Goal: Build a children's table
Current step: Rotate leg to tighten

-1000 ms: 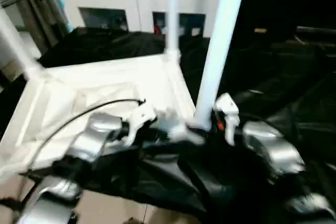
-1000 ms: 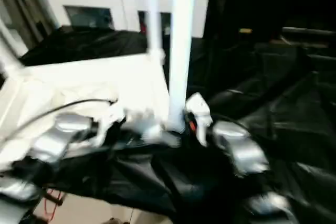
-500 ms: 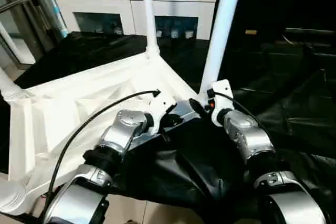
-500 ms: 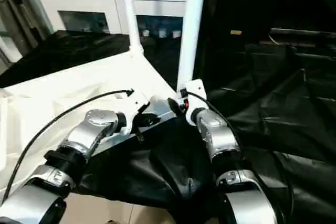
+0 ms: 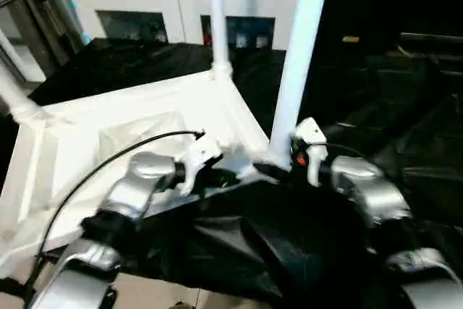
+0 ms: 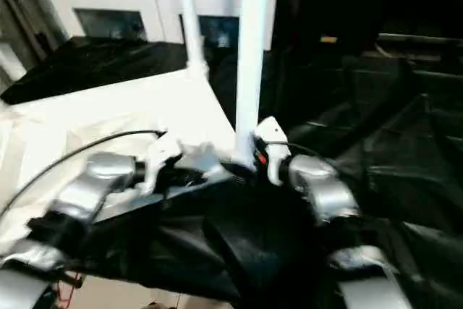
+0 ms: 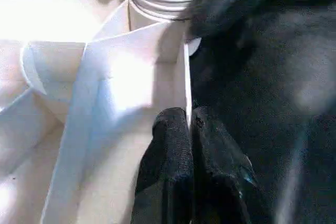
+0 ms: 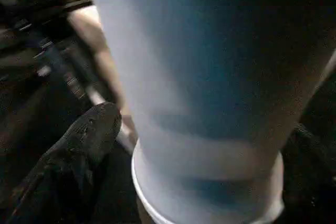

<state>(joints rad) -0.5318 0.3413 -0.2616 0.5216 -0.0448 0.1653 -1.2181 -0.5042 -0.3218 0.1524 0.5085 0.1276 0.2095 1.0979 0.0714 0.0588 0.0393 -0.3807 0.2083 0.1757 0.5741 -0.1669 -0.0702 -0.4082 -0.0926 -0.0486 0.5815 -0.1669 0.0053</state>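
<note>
The left gripper point(image 7: 188, 145) is pinching the tabletop point(image 5: 108, 135) rim, fingers clamped tight. The right gripper point(image 8: 199, 124) is straddling the near leg point(image 5: 296, 70), fingers spread wide apart.

I'm looking at a furnished indoor room, home or showroom: white cabinet point(image 5: 184, 5) with glass doors along the frame's top, black sheeting point(image 5: 376, 128) spread below.
</note>
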